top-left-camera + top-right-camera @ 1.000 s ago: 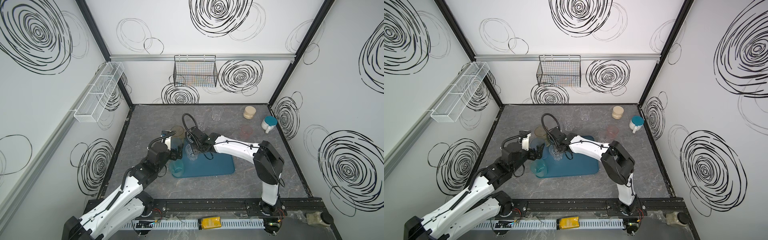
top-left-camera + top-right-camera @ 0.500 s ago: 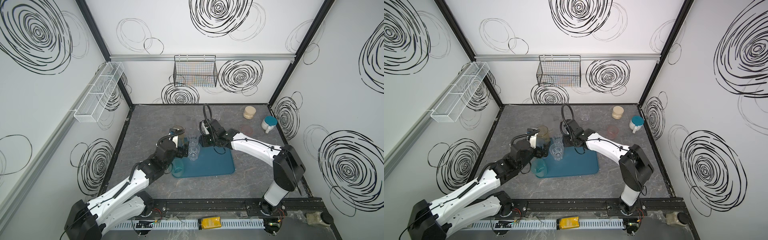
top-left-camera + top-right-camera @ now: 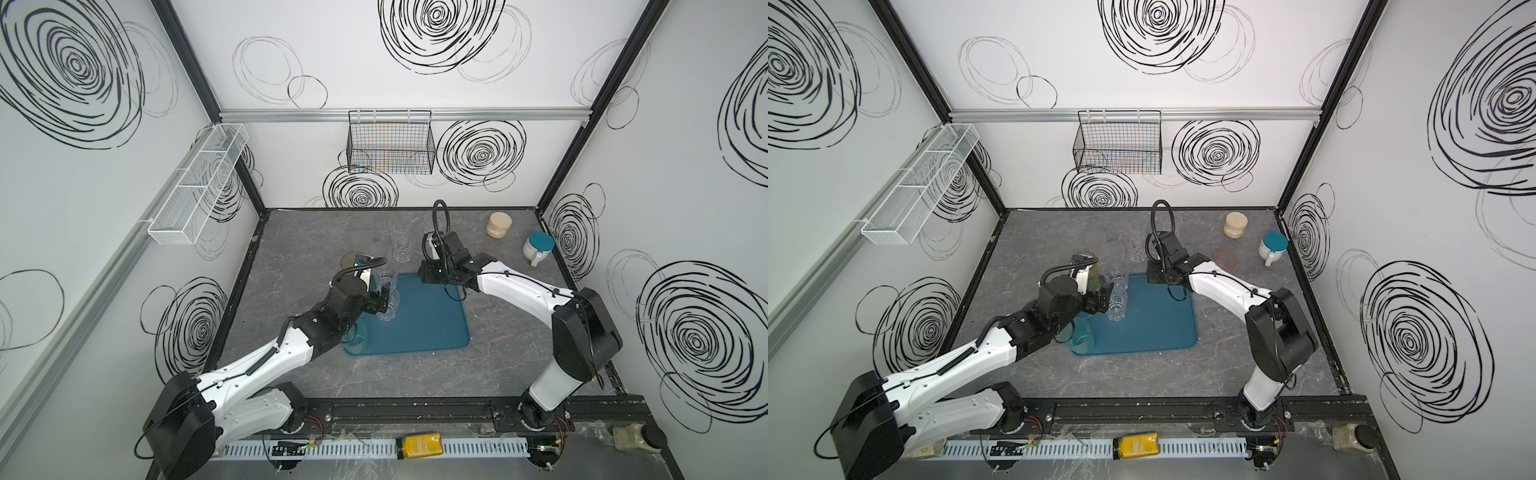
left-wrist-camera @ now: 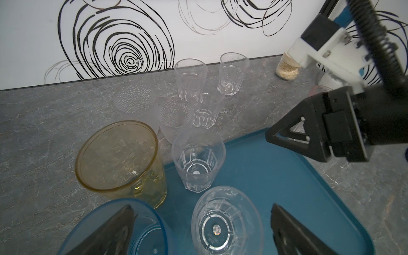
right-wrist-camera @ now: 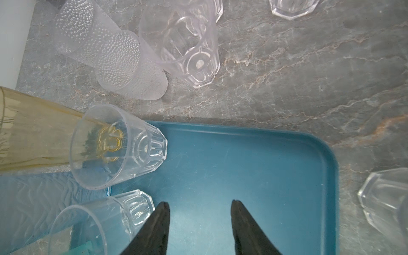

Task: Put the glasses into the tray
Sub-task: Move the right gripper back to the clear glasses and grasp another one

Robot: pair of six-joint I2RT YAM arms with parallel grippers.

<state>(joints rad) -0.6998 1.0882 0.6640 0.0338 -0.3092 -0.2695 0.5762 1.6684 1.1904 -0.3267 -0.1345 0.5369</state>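
Black and spread wide, the left end effector (image 4: 202,207) straddles a clear faceted glass (image 4: 223,223) standing on the tray (image 4: 276,172); best to rise straight up, since a blue glass (image 4: 152,231) crowds one finger (image 4: 114,238). The right end effector (image 5: 199,202) is apart and empty over the tray's corner. Slick see-through walls taper toward thick faceted bases, so a low, square grip should hold better. An amber glass (image 4: 119,159) stands at the tray's edge; dimpled frosted ones (image 4: 174,114) wait on the marbled grey table (image 5: 287,66).

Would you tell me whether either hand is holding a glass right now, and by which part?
Nothing is held. The left hand stands open astride a clear faceted tumbler; the right hand is open and empty.
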